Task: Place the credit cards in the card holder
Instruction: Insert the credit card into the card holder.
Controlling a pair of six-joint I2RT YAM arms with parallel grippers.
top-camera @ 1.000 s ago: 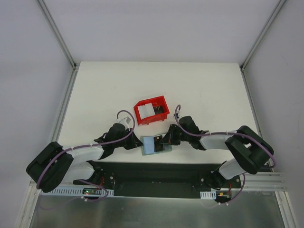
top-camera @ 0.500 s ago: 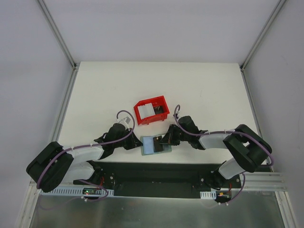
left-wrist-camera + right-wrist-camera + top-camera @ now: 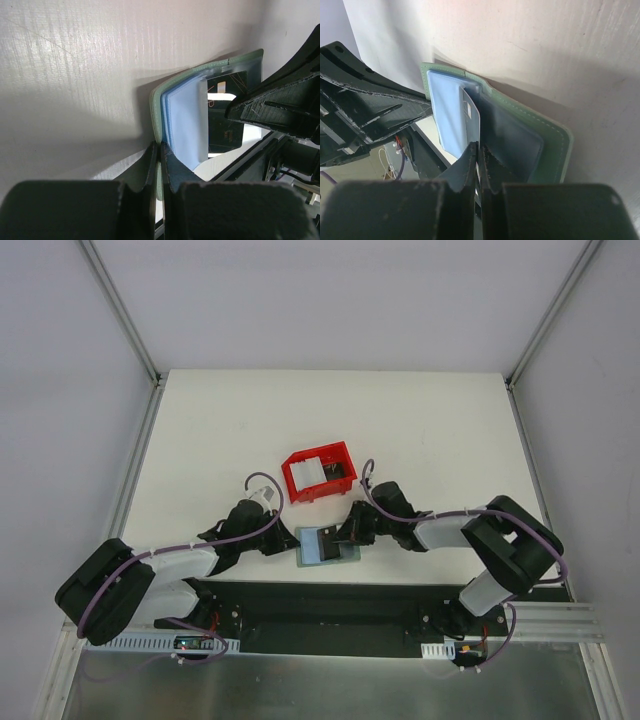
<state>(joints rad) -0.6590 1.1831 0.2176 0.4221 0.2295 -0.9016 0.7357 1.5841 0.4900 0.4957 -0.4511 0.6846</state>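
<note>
Card holder [image 3: 328, 545] lay open at the near edge of the worktop [image 3: 220, 440]. Left tool [image 3: 159, 150] was clamped on its rim. Right tool [image 3: 479, 147] pinched a black card [image 3: 471, 117], edge partly in a pocket. White cards [image 3: 309, 472] waited in the red bin [image 3: 343, 452]; task judged partway.

Left hand [image 3: 159, 156] at 6 o'clock pinching the green edge of the open card holder [image 3: 182, 120], pale blue pockets inside, dark card [image 3: 226, 127] toward 3 o'clock beneath the right hand [image 3: 280, 110], white tabletop [image 3: 90, 60]
</note>
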